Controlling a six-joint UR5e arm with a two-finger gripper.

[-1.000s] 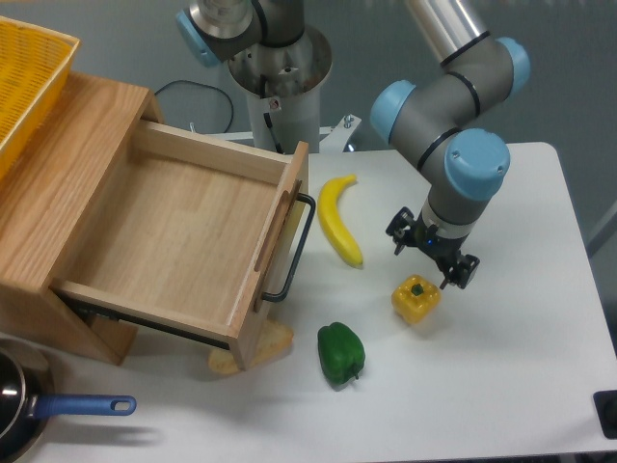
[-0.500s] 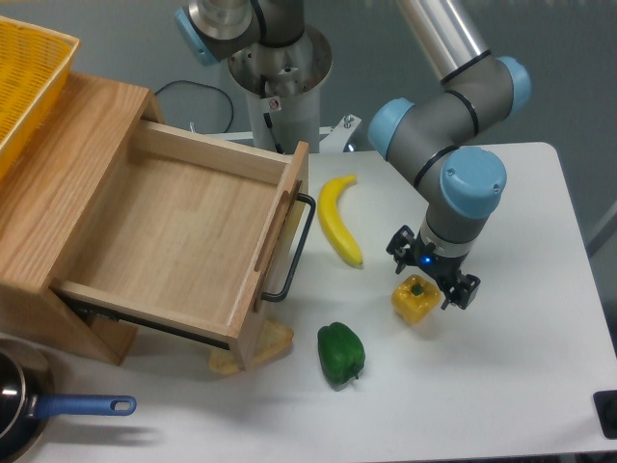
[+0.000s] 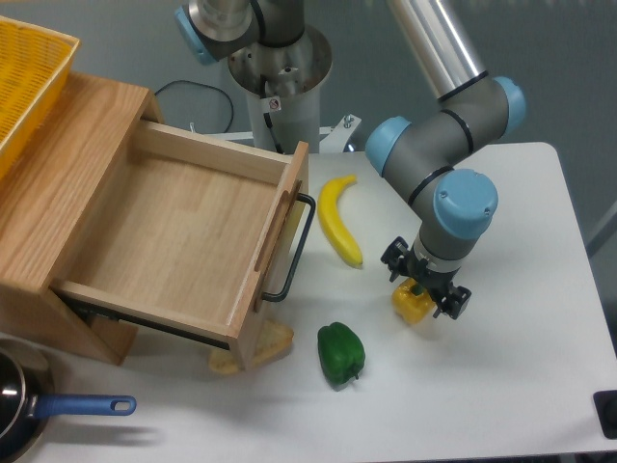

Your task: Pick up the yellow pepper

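The yellow pepper [image 3: 409, 305] sits on the white table [image 3: 521, 367], right of centre, partly covered from above by the gripper. My gripper [image 3: 424, 281] has come down over it and stands open, one black finger [image 3: 393, 258] on the pepper's upper left and the other on its lower right. Most of the pepper shows; the green stem is still in view.
A banana [image 3: 339, 220] lies up and to the left of the pepper, and a dark green pepper [image 3: 340, 354] lies lower left. The open wooden drawer [image 3: 183, 241] with its black handle [image 3: 294, 253] fills the left. A yellow basket [image 3: 24, 77] and a blue-handled pan [image 3: 82, 406] sit at the far left.
The gripper has moved down, from just beyond the yellow pepper to directly over it, with its fingers now on either side. The pepper has not moved.
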